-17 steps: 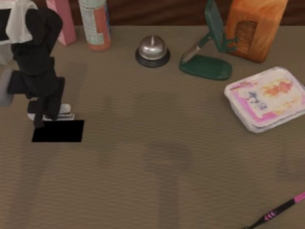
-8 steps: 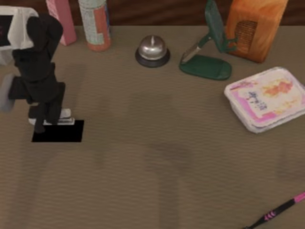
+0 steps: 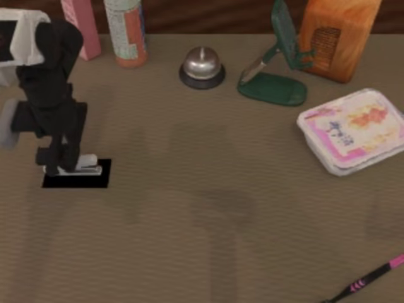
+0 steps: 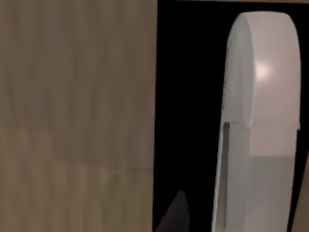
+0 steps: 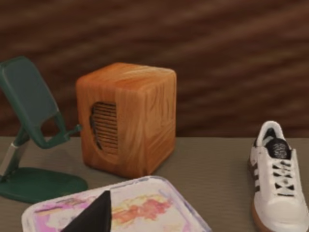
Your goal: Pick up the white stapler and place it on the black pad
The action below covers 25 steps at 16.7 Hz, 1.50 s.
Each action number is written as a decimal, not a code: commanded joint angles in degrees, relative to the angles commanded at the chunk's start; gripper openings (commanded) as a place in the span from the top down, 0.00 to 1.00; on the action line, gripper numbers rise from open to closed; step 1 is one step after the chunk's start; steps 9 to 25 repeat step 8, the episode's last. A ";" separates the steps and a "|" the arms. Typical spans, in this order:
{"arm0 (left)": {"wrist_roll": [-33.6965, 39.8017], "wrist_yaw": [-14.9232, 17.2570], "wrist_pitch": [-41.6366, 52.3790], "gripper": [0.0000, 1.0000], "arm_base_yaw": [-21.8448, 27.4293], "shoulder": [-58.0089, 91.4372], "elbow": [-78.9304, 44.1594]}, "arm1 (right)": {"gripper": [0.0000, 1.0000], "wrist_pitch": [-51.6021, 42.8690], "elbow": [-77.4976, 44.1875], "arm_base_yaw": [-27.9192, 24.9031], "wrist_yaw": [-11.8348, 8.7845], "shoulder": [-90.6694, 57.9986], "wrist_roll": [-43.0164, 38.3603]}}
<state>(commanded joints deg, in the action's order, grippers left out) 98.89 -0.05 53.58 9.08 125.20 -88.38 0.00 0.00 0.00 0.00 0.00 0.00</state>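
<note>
The white stapler [image 3: 85, 166] lies along the far edge of the black pad [image 3: 76, 181] at the table's left. My left gripper [image 3: 62, 161] points straight down over the stapler's left half. In the left wrist view the white stapler [image 4: 260, 121] stretches across the black pad [image 4: 188, 96]. One dark fingertip [image 4: 177, 215] shows beside it, with a strip of pad between the two. The left gripper looks open. My right arm is out of the top view. Its wrist view shows one fingertip [image 5: 96, 215] off to the side over a tray.
Along the back stand a pink box [image 3: 81, 25], an orange can [image 3: 126, 31], a silver bell [image 3: 202, 66], a green hinged stand [image 3: 273, 85] and a wooden box [image 3: 338, 35]. A white lidded tray [image 3: 353, 129] sits right. A pink-black pen [image 3: 369, 279] lies front right. A white sneaker [image 5: 277, 179] appears beyond the tray.
The left gripper has come down and slightly right with the stapler, from just behind the pad onto its far edge.
</note>
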 joint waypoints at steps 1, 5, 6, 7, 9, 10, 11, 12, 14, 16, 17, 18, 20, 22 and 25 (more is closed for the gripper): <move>0.00 0.00 0.00 0.10 0.00 0.00 0.00 | 0.00 0.00 0.00 0.00 0.00 0.00 0.00; 0.00 0.00 0.00 0.00 0.00 0.00 0.00 | 0.00 0.00 0.00 0.00 0.00 0.00 0.00; 0.00 0.00 0.00 0.00 0.00 0.00 0.00 | 0.00 0.00 0.00 0.00 0.00 0.00 0.00; 0.00 0.00 0.00 0.00 0.00 0.00 0.00 | 0.00 0.00 0.00 0.00 0.00 0.00 0.00; 0.00 0.00 0.00 0.00 0.00 0.00 0.00 | 0.00 0.00 0.00 0.00 0.00 0.00 0.00; 0.00 0.00 0.00 0.00 0.00 0.00 0.00 | 0.00 0.00 0.00 0.00 0.00 0.00 0.00; 0.00 0.00 0.00 0.00 0.00 0.00 0.00 | 0.00 0.00 0.00 0.00 0.00 0.00 0.00; 0.00 0.00 0.00 0.00 0.00 0.00 0.00 | 0.00 0.00 0.00 0.00 0.00 0.00 0.00; 0.00 0.00 0.00 0.00 0.00 0.00 0.00 | 0.00 0.00 0.00 0.00 0.00 0.00 0.00; 0.00 0.00 0.00 0.00 0.00 0.00 0.00 | 0.00 0.00 0.00 0.00 0.00 0.00 0.00; 0.00 0.00 0.00 0.00 0.00 0.00 0.00 | 0.00 0.00 0.00 0.00 0.00 0.00 0.00; 0.00 0.00 0.00 0.00 0.00 0.00 0.00 | 0.00 0.00 0.00 0.00 0.00 0.00 0.00; 0.00 0.00 0.00 0.00 0.00 0.00 0.00 | 0.00 0.00 0.00 0.00 0.00 0.00 0.00; 0.00 0.00 0.00 0.00 0.00 0.00 0.00 | 0.00 0.00 0.00 0.00 0.00 0.00 0.00; 0.00 0.00 0.00 0.00 0.00 0.00 0.00 | 0.00 0.00 0.00 0.00 0.00 0.00 0.00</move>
